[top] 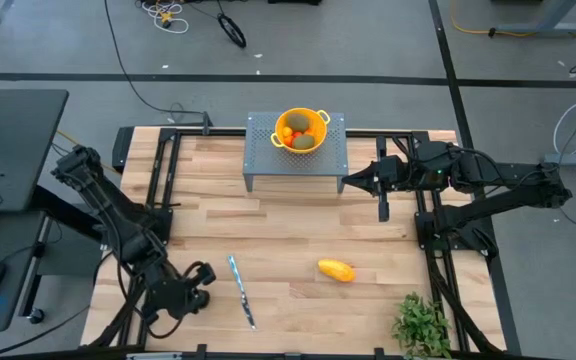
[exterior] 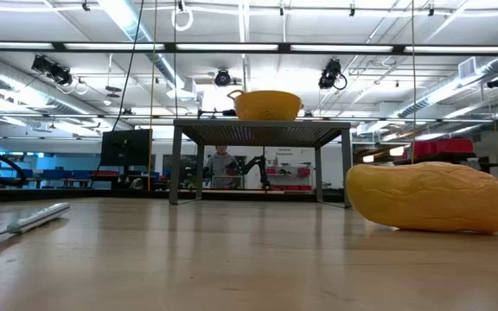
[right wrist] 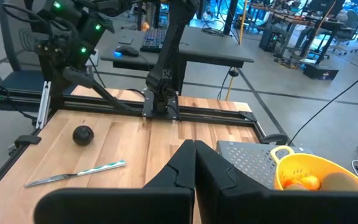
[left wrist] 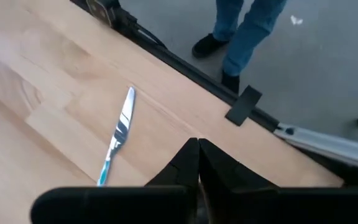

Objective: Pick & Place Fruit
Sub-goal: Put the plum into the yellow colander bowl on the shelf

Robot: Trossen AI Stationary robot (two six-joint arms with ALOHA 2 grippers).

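Note:
A yellow colander [top: 301, 130] on a grey perforated stand [top: 268, 150] at the table's far middle holds orange-red pieces and olive-green ovals [top: 302, 142]. A yellow-orange oblong fruit [top: 336, 270] lies on the bare wood toward the near right, large in the low view [exterior: 430, 197]. A dark round fruit [right wrist: 82, 135] rests on the table's left side; the high view shows it partly. My left gripper [left wrist: 197, 144] hangs shut above the near left of the table [top: 204, 273], beside the knife. My right gripper [right wrist: 194, 144] hovers shut, roughly level, just right of the stand [top: 348, 182].
A slim silver knife [top: 241, 290] with a blue-tipped handle lies near the front edge, right of my left gripper. A leafy green plant [top: 423, 325] stands at the near right corner. A person's legs [left wrist: 247, 31] stand beyond the near edge. Open wood lies between stand and oblong fruit.

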